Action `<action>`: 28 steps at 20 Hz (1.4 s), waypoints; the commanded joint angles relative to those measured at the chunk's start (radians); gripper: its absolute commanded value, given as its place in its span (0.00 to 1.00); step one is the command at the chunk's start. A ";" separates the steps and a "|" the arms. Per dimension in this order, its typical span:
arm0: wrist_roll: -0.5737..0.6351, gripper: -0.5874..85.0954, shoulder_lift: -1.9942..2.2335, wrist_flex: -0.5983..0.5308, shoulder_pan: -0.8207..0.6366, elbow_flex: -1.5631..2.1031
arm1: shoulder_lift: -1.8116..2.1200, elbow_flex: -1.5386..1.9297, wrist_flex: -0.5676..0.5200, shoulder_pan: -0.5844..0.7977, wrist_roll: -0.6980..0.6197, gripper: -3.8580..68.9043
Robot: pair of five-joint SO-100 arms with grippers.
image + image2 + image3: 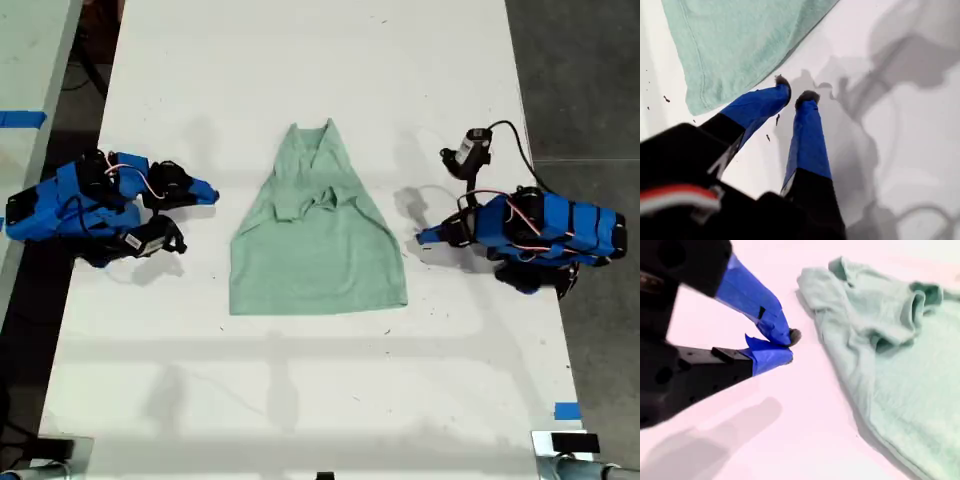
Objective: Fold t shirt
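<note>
scene: a white tabletop [300, 400] seen from above, with one blue arm at each side and a shirt between them.
t shirt: the pale mint-green t shirt [318, 250] lies flat at the middle of the tabletop, sleeves already turned in over its chest, narrow at the neck end and wide at the hem end.
my first gripper [428, 237]: it sits low at the exterior view's right, just beside the shirt's edge but not touching it; its fingers [807, 100] are a little apart and hold nothing.
my second gripper [205, 195]: it sits at the exterior view's left, near the shirt's upper half but apart from it; its fingers [782, 332] are together at the tips, holding nothing.
step in hand: likely folding the hem end up toward the neck.
how to do it well: spread both pairs of fingers first, take one hem corner each, pinch only the cloth, lift evenly, and carry both corners together so the fold stays straight.
risk: uneven lifting could drag the turned-in sleeves loose.
</note>
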 commanded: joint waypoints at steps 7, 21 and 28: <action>-0.058 0.07 0.031 -0.023 0.138 0.034 | 0.005 0.071 0.005 -0.009 0.008 0.13; -0.058 0.14 0.031 -0.023 0.140 0.034 | 0.005 0.071 0.005 0.003 -0.017 0.13; -0.058 0.14 0.031 -0.023 0.138 0.034 | 0.005 0.071 0.005 0.002 -0.011 0.13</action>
